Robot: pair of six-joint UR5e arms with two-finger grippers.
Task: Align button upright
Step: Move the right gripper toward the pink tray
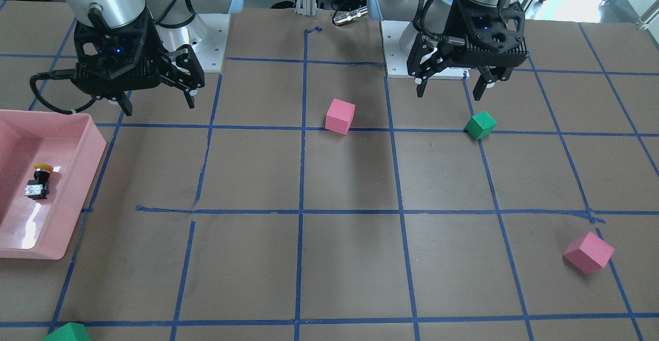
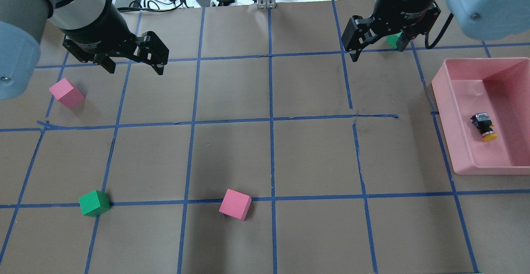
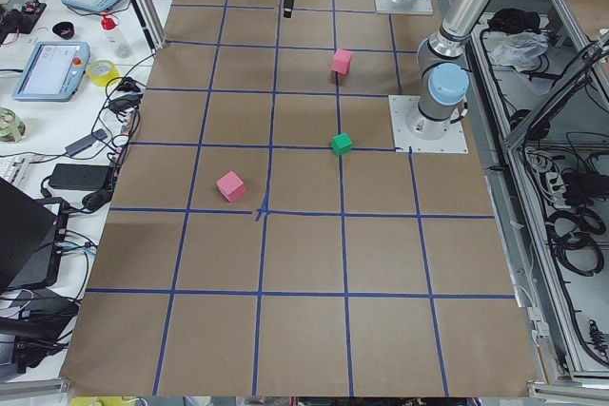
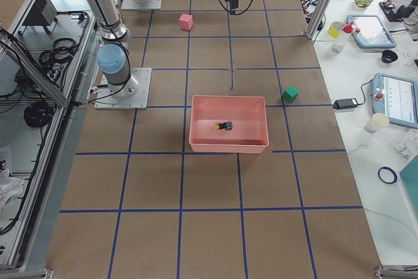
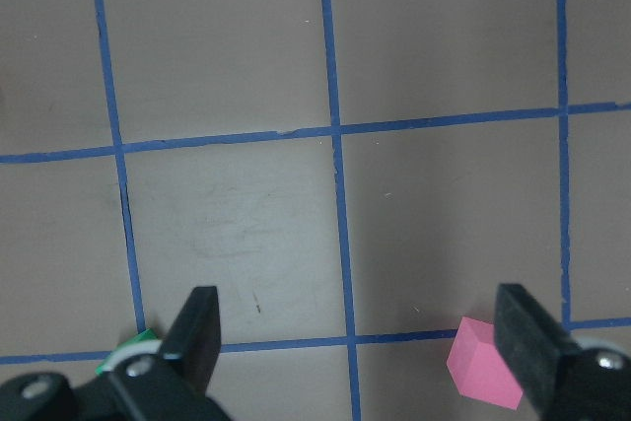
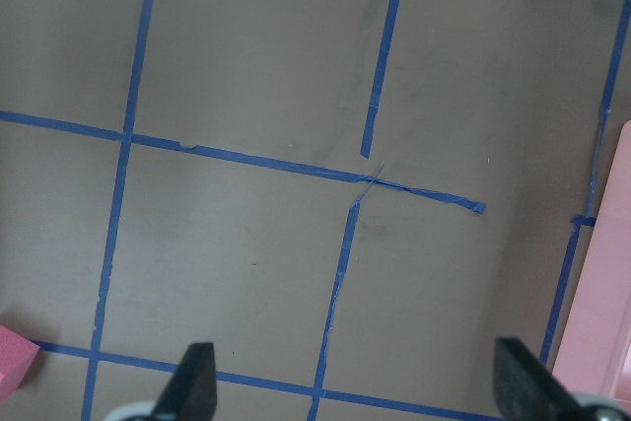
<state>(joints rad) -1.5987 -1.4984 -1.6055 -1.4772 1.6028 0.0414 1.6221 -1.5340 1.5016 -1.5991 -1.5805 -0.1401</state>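
Observation:
The button (image 1: 38, 181) lies on its side inside the pink bin (image 1: 92, 145), with its yellow cap toward the robot and its silvery base away. It also shows in the overhead view (image 2: 483, 127) and the right side view (image 4: 225, 125). My right gripper (image 1: 158, 105) is open and empty above the table, beside the bin's near corner and apart from the button; it also shows overhead (image 2: 377, 52) and in its wrist view (image 6: 355, 386). My left gripper (image 1: 449, 92) is open and empty over the other half of the table (image 2: 134, 68) (image 5: 360, 342).
A pink cube (image 2: 235, 204) and a green cube (image 2: 94, 203) sit near the robot. Another pink cube (image 2: 66, 93) lies far left. A second green cube (image 2: 393, 40) is partly hidden behind the right gripper. The bin's edge (image 6: 601, 322) shows in the right wrist view.

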